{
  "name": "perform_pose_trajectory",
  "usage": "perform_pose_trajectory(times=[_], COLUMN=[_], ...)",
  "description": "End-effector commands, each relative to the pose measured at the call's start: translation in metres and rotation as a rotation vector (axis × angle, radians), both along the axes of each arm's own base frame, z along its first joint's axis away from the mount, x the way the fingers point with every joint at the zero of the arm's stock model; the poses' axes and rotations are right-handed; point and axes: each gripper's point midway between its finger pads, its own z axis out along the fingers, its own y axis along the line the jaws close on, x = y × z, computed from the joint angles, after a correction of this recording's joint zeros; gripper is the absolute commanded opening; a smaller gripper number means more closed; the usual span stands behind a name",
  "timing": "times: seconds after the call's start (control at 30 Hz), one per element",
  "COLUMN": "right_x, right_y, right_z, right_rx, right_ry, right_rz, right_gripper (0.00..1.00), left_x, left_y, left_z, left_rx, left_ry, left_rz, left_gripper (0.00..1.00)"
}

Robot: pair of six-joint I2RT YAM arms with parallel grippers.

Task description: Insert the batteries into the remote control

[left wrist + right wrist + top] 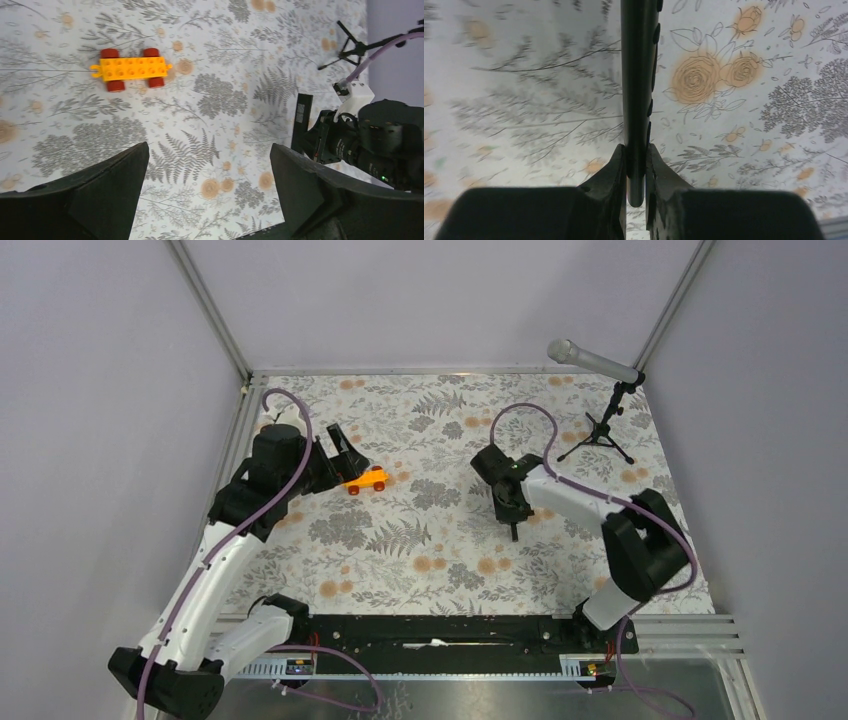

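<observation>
Remote control (639, 75): slim black bar, held edge-on at one end between the clenched fingers (610, 170) of the right gripper (636, 150), right of centre over the floral-cloth counter (420, 560). It seems lifted off the cloth, though the view does not settle contact. Left gripper (209, 147): fingers spread wide, grasping nothing, hovering near the orange toy car (131, 69), which lies on the counter left of centre, well apart from the remote control. Also present: microphone (597, 362) on a small tripod (603, 435) at the far right corner.
</observation>
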Motion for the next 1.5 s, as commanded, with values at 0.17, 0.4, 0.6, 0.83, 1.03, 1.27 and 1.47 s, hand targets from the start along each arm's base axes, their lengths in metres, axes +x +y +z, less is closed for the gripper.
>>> perform_pose_trajectory(times=[0.17, 0.4, 0.6, 0.83, 1.03, 1.27, 1.47], right_x=[0.012, 0.009, 0.019, 0.002, -0.031, -0.083, -0.114], right_y=[-0.021, 0.011, 0.053, 0.009, -0.091, -0.177, -0.217], right_z=[-0.019, -0.038, 0.014, 0.106, 0.220, 0.298, 0.327], right_rx=[-0.297, -0.256, 0.006, 0.197, 0.182, 0.206, 0.251], right_ry=[0.045, 0.115, 0.009, -0.372, -0.796, -1.054, -1.208], right_rz=[0.032, 0.090, 0.103, -0.021, -0.195, -0.403, -0.462], right_gripper=[0.02, 0.32, 0.49, 0.63, 0.82, 1.00, 1.00], left_x=[-0.005, -0.014, -0.032, -0.052, -0.070, -0.091, -0.105], left_y=[0.032, 0.041, 0.042, 0.054, 0.080, 0.112, 0.133], left_z=[0.018, 0.025, 0.036, 0.054, 0.084, 0.123, 0.140], left_rx=[0.125, 0.162, 0.193, 0.223, 0.235, 0.205, 0.197], left_ry=[-0.045, -0.020, -0.007, -0.092, -0.264, -0.438, -0.515], left_rz=[0.090, 0.106, 0.047, 0.033, 0.126, 0.285, 0.381], left_gripper=[0.99, 0.99, 0.99, 0.99, 0.99, 0.99, 0.99])
